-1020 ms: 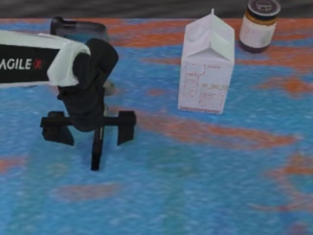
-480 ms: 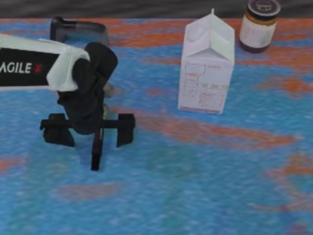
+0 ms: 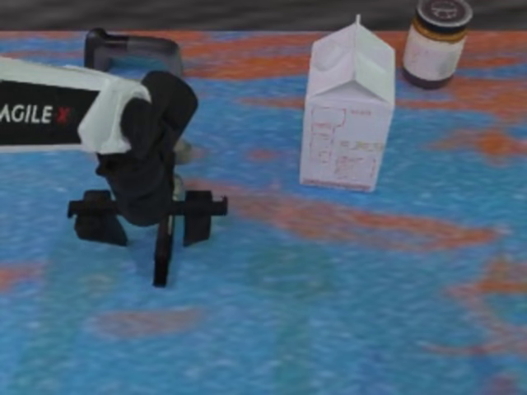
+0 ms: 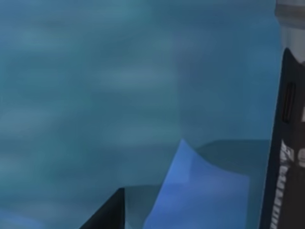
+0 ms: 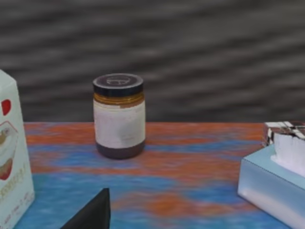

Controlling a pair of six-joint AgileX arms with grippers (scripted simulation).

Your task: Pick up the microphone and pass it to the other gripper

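Down at the near left of the table (image 3: 346, 329), the left gripper (image 3: 153, 216) hangs low over the microphone (image 3: 161, 255), whose black handle lies roughly along the 12-to-6 line with its free end sticking out toward 6 o'clock from under the wrist. Its two fingers (image 3: 198, 217) stand spread on either side of the handle, one toward 9 o'clock and one toward 3, the 3 o'clock one sitting just beside the stick; the jaws are open and have hold of nothing. The silver head peeks out pale at about 1 o'clock of the wrist, mostly hidden by the bulky black body. In the left wrist view the handle (image 4: 286, 143) runs close along one edge over blurred blue tabletop. Just beyond the arm, toward 12 o'clock, a dark curved-handle tool (image 3: 132, 48) lies near the far edge. Farther right, at about 2 o'clock of the gripper, a white carton (image 3: 346, 115) stands upright, and past it at the far right a jar (image 3: 436, 41) with a dark lid. The right gripper does not appear from above; its wrist view shows one dark fingertip (image 5: 93, 212), the jar and a tissue box (image 5: 274, 183), so whether it is open I cannot tell.
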